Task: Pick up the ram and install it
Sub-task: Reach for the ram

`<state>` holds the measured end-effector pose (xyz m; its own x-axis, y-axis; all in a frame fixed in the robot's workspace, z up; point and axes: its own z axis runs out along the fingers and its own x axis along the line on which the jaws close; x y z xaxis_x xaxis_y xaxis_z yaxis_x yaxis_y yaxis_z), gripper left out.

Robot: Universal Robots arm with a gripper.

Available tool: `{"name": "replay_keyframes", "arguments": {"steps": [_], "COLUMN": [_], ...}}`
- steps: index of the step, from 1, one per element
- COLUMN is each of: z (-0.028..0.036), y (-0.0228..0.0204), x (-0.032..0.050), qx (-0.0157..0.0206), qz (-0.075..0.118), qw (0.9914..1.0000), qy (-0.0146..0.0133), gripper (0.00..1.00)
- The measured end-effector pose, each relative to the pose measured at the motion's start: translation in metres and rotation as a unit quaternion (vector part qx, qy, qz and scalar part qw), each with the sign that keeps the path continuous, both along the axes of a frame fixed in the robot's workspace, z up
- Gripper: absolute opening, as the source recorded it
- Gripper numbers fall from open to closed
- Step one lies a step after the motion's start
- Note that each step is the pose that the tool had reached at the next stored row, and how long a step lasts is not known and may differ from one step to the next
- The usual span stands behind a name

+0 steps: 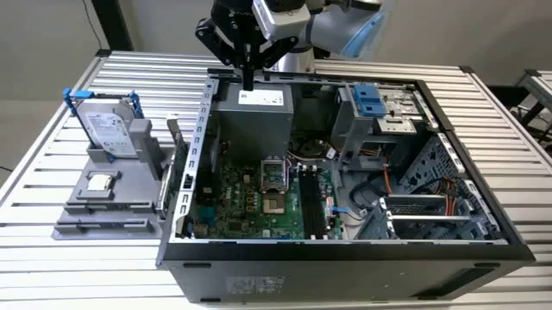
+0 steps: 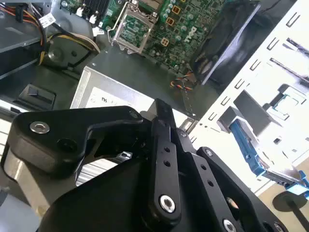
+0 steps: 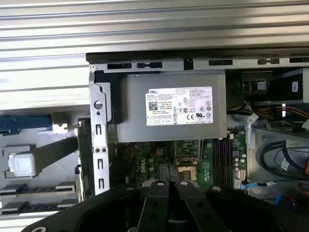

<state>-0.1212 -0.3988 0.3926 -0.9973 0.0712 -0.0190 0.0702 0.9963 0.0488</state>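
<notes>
The ram's place is the low, long slots at the front of the grey holder, outside the open computer case's wall on the exterior view's left. In the first wrist view those slots are at the lower left. My gripper (image 1: 248, 82) hangs above the back of the case, over the grey power supply (image 1: 258, 113), fingers pointing down and shut with nothing between them. Its fingertips (image 2: 163, 107) meet over the power supply's label in the second wrist view. The black memory slots (image 1: 311, 203) lie on the motherboard, right of the processor socket.
A silver hard drive in a blue frame (image 1: 108, 132) stands in the grey holder (image 1: 108, 213) at the exterior view's left. The case (image 1: 345, 248) sits on a slatted metal table (image 1: 52, 271). Cables and drive cages (image 1: 388, 113) crowd the case's right half.
</notes>
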Motion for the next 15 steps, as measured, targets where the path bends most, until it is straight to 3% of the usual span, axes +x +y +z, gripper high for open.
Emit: {"name": "replay_keyframes", "arguments": {"steps": [15], "z": [0.0001], "y": [0.0000], "x": [-0.0017], "qx": [-0.0001], "qz": [0.000], "qw": [1.00000], "qy": [0.0001], "gripper": [0.00]}}
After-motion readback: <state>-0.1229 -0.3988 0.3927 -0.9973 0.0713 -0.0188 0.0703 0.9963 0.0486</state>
